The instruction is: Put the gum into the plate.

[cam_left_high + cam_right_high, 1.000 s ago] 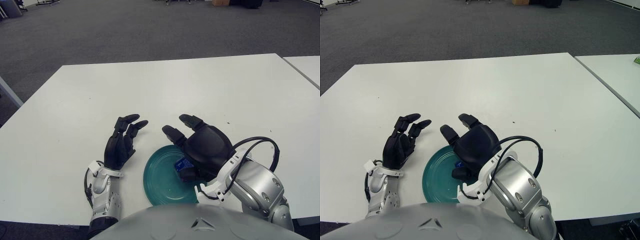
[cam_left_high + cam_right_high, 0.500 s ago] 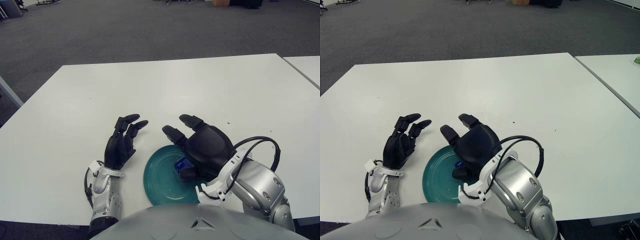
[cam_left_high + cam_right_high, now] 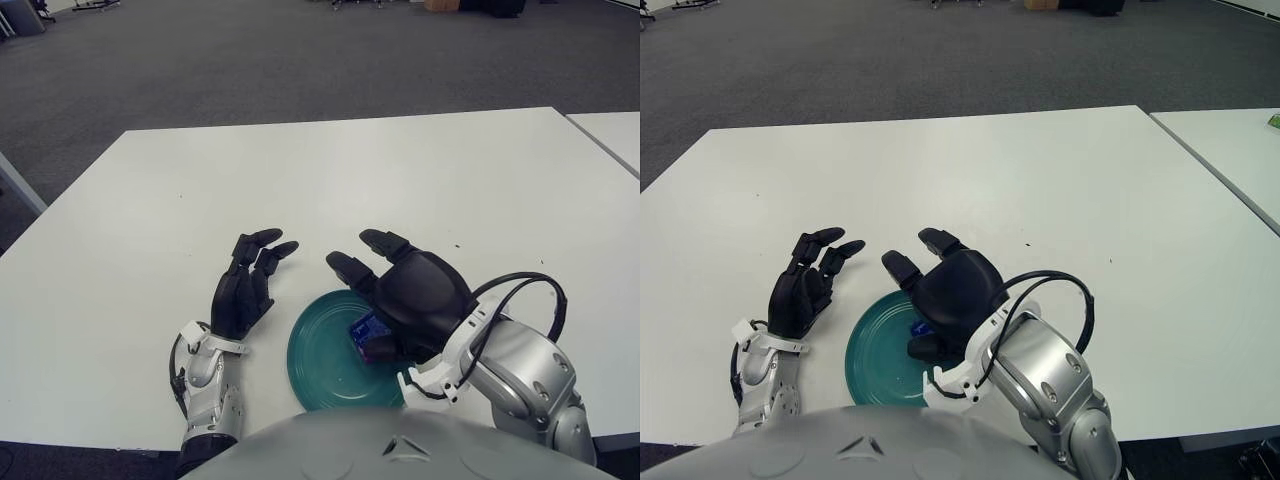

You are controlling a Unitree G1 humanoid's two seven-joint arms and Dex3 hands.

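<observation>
A small blue gum pack [image 3: 366, 328] sits inside the teal plate [image 3: 318, 362] near the table's front edge, by its right rim. My right hand [image 3: 372, 272] hovers over the plate's right side. Its two long fingers are stretched forward and its thumb lies just below the gum. The palm hides part of the pack, which shows blue in the right eye view too [image 3: 919, 327]. Left of the plate my left hand [image 3: 244, 286] hovers on its side above the white table [image 3: 420, 170], fingers relaxed and holding nothing.
A black cable loops from my right forearm [image 3: 515, 365] at the plate's right. A second white table [image 3: 612, 130] stands apart at the far right. Grey carpet lies beyond the table's far edge.
My right hand has barely moved, but a little more of the blue gum shows under the palm. The left hand has barely moved.
</observation>
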